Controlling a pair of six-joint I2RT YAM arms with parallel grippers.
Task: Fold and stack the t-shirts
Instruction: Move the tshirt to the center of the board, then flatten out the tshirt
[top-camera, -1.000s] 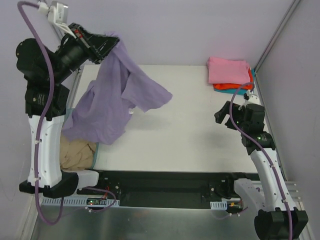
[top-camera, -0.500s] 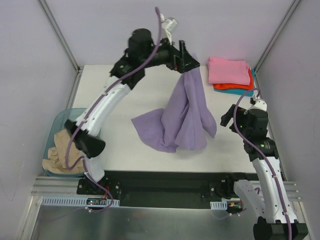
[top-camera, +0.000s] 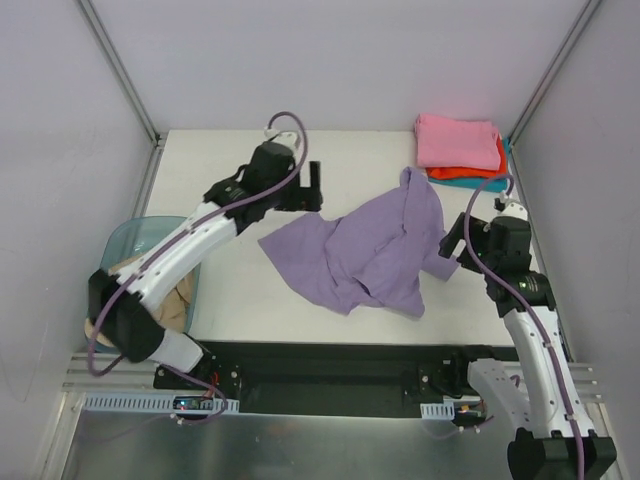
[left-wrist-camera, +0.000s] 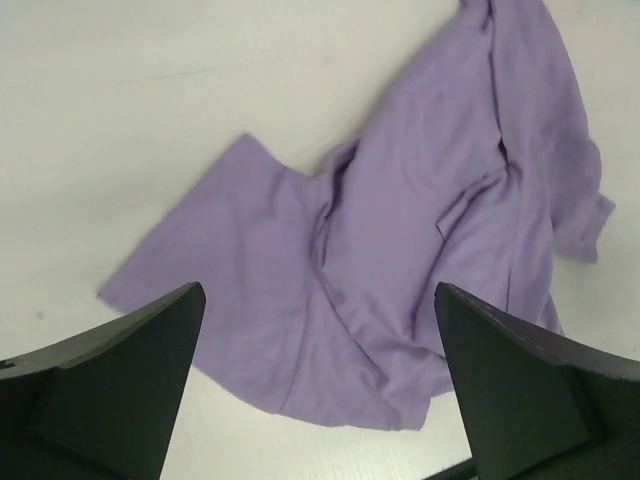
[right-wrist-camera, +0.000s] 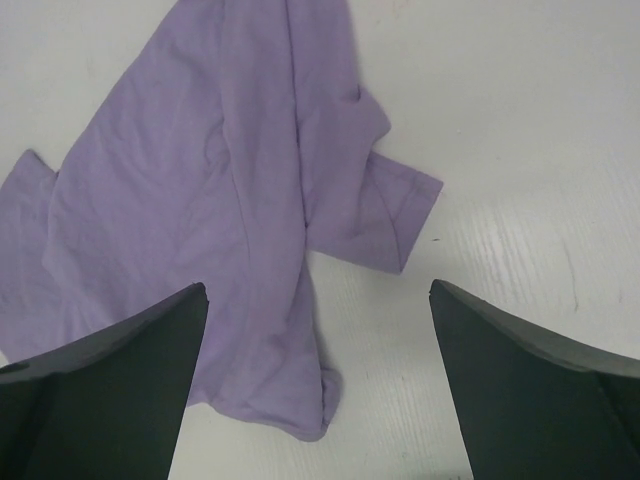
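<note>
Lavender shirt (top-camera: 365, 255) lies crumpled and unfolded on the white table (top-camera: 230, 290), right of the middle, not in either gripper.

It spreads widest from left to right. A broad flat corner points left, and a narrow bunched tongue reaches away toward the far right corner. The cloth is soft and thin, with loose ridges and overlapping folds through its middle. One short sleeve (right-wrist-camera: 395, 215) sticks out flat on the right side, its hem showing.

The left gripper (top-camera: 312, 187) hangs over bare table just beyond the shirt's far left edge. Its fingers (left-wrist-camera: 130, 380) stand wide apart with nothing between them, and its camera looks down on the left corner of the shirt.

The right gripper (top-camera: 450, 240) is also spread wide and holds nothing. It sits right at the shirt's right edge, above that sleeve. It looks the nearer of the two, though each arm has one side of the shirt within easy reach. The shirt therefore lies between the two grippers, toward the right of one and the left of the other. This likely suits a two-handed pull to flatten it before folding.

A folded stack waits in the far right corner, close beside the lavender shirt's tongue. It has a pink shirt (top-camera: 457, 140) on top, an orange-red shirt (top-camera: 465, 172) under it, and a sliver of teal shirt (top-camera: 506, 150) at the edge.

A tan shirt (top-camera: 180, 298) is bundled in a pale blue bin (top-camera: 125, 240) at the left.
</note>
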